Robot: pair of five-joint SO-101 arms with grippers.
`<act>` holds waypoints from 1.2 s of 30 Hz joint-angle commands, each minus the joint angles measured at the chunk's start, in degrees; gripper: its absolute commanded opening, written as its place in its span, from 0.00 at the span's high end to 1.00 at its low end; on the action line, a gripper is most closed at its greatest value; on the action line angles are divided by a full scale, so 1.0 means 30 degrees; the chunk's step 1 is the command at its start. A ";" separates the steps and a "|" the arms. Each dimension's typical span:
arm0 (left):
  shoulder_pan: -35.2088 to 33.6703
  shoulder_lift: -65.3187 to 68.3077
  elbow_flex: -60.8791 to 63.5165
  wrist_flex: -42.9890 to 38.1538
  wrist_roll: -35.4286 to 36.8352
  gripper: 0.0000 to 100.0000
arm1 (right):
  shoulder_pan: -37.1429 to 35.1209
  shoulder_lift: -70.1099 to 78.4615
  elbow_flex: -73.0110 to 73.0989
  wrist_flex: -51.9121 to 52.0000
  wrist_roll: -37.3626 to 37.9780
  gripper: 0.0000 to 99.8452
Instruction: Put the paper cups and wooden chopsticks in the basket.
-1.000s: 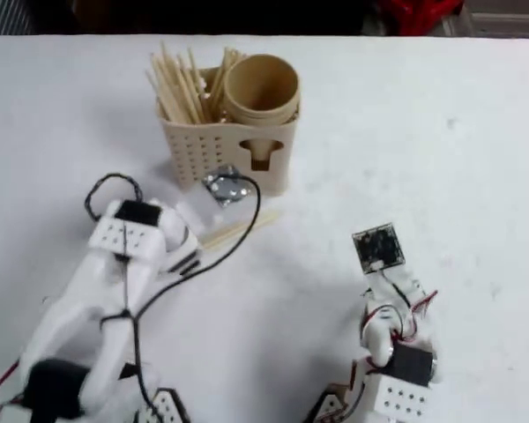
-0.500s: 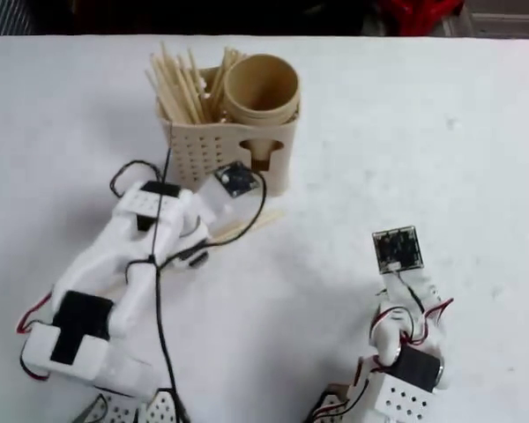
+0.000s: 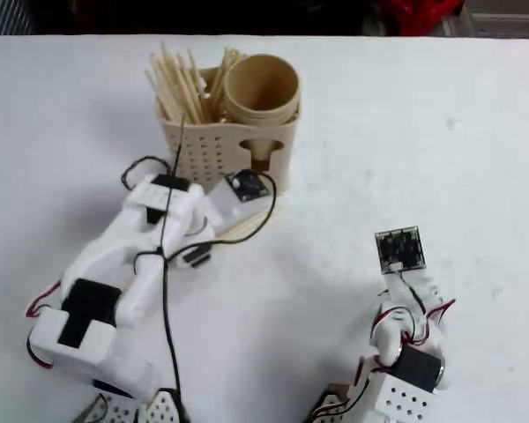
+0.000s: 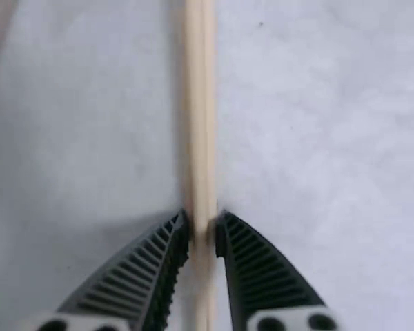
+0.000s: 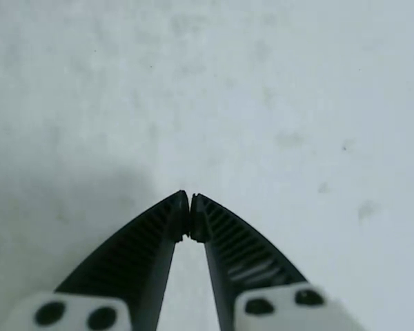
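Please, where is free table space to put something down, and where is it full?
Free: the wide bare table right of the basket and beyond the right arm; also the strip left of the basket. Crowded: in front of the basket, where the left hand grips the loose chopsticks.

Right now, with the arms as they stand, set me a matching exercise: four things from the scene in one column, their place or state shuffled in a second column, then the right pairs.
Things
1. left gripper
2. right gripper
3. paper cups
4. basket

Places or states
A. nested, standing upright in the basket
B. fingers closed on nothing, above bare table
C. stands on the table beyond both arms, holding the bundled chopsticks
D. fingers closed on the loose chopsticks lying on the table

Pairs: 1-D, 2-B, 3-A, 4-C.
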 commanded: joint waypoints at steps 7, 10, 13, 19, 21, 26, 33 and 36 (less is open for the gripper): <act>0.0161 -0.4645 -0.0322 0.1993 -0.0264 0.98 | 0.0132 -0.0220 0.0117 -0.0249 0.0059 0.98; 0.0308 -0.6784 -0.0322 0.3136 -0.0322 0.98 | 0.0132 -0.0220 0.0117 -0.0249 0.0059 0.98; 0.0542 -0.8630 -0.0322 0.4249 -0.0498 0.98 | 0.0132 -0.0220 0.0117 -0.0249 0.0059 0.98; 0.0513 -1.2762 -0.1758 0.5978 -0.0938 0.98 | 0.0132 -0.0220 0.0117 -0.0249 0.0059 0.98; 0.0571 -1.3817 -0.2813 0.6095 -0.0733 0.98 | 0.0132 -0.0220 0.0117 -0.0249 0.0059 0.98; 0.0571 -1.4784 -0.6066 0.5275 0.1846 0.98 | 0.0132 -0.0220 0.0117 -0.0249 0.0059 0.98; 0.1245 -1.4784 -1.0227 0.2110 0.6066 0.98 | 0.0132 -0.0220 0.0117 -0.0249 0.0059 0.98; 0.2095 -1.4784 -1.0696 -0.0469 0.7414 0.98 | 0.0132 -0.0220 0.0117 -0.0249 0.0059 0.98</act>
